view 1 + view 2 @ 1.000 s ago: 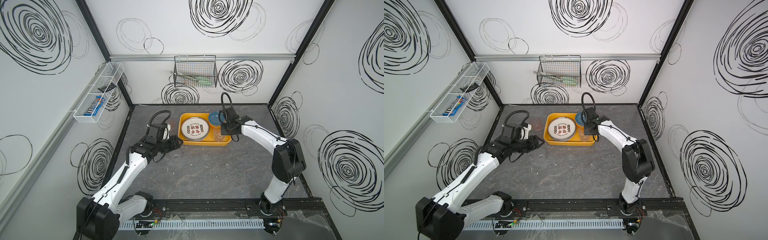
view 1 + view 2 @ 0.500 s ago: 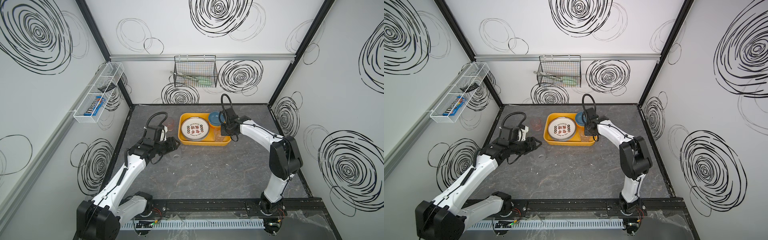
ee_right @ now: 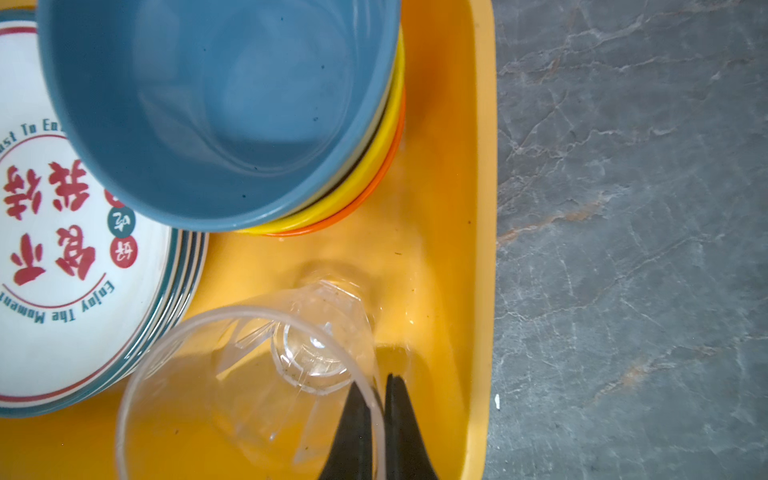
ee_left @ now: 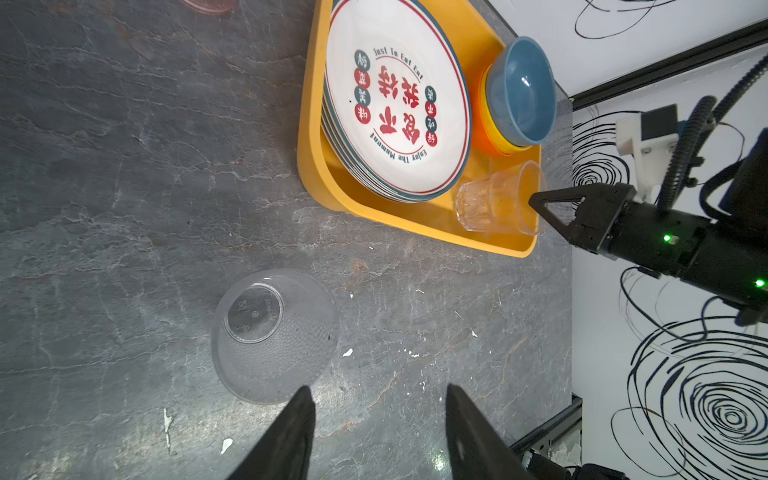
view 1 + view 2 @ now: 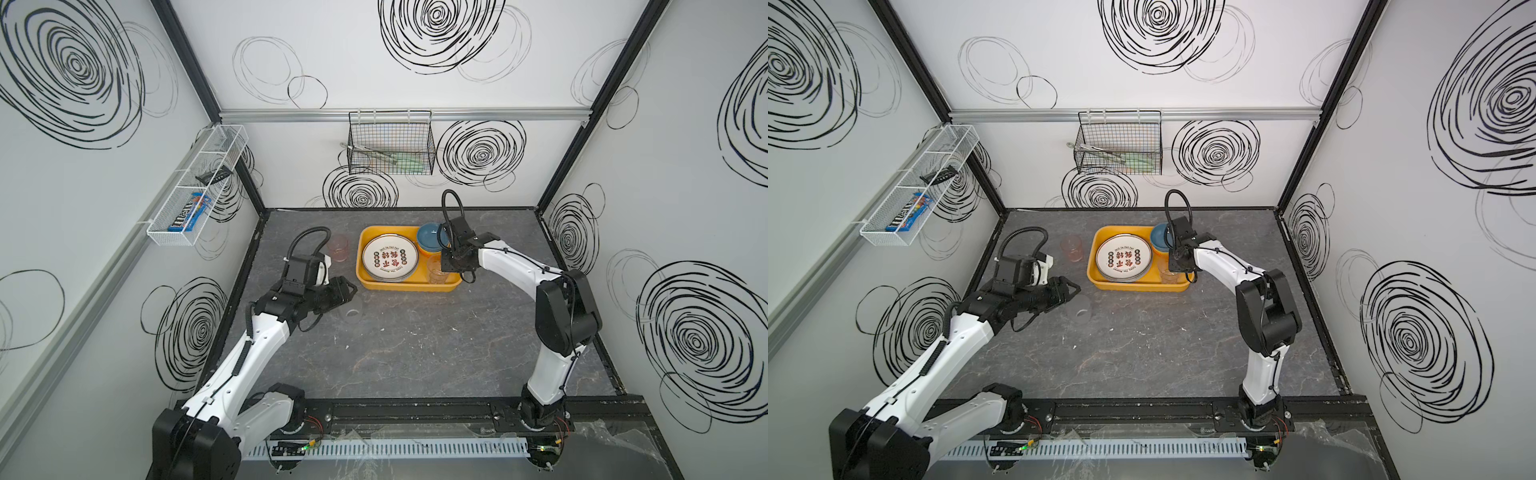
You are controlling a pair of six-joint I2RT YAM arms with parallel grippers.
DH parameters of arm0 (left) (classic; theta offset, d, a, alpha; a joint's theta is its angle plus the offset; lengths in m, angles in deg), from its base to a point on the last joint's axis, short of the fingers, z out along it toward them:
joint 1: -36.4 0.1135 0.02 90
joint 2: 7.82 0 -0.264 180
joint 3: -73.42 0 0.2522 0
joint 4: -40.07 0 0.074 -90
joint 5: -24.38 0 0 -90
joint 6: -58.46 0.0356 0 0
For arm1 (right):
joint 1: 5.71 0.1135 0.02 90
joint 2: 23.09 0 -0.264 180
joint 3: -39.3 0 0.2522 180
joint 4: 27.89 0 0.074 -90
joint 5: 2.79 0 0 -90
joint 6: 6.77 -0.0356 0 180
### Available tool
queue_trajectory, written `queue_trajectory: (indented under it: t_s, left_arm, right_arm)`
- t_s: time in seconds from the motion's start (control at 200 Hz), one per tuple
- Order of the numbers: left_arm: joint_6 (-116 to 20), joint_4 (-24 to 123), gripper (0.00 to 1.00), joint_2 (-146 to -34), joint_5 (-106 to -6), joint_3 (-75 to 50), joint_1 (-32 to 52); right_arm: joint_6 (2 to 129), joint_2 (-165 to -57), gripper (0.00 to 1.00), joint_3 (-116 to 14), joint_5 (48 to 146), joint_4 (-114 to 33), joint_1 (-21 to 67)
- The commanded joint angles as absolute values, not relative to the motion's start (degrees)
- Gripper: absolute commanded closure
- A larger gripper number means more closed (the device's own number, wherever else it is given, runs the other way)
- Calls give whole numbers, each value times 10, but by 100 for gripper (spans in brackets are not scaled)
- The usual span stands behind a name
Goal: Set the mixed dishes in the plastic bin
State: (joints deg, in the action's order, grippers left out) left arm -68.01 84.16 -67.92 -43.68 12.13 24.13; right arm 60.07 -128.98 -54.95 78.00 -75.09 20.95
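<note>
Right jaws pinch clear cup [image 3: 199, 395] rim in bin [image 3: 480, 199]; left jaws apart.

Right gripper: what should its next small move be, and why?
Probably open the jaws and release. The right gripper is shut on the rim of the clear cup, which stands upright inside the yellow bin beside the stacked plates and seems to rest on its floor, so nothing more than letting go looks needed.
</note>
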Motion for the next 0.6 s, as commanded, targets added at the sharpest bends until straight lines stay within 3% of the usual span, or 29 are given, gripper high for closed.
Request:
queue_trajectory:
  t_s: [0.0, 0.4, 0.595]
  left_arm:
    - [-669, 842, 45, -669, -431, 130, 250]
    - [-664, 848, 45, -663, -431, 137, 259]
    - [-658, 859, 45, -661, -447, 140, 266]
  right_arm:
    - [589, -1298, 93, -553, 785, -737, 207]
    - [586, -1290, 70, -558, 785, -745, 207]
    - [586, -1256, 66, -559, 783, -760, 208]
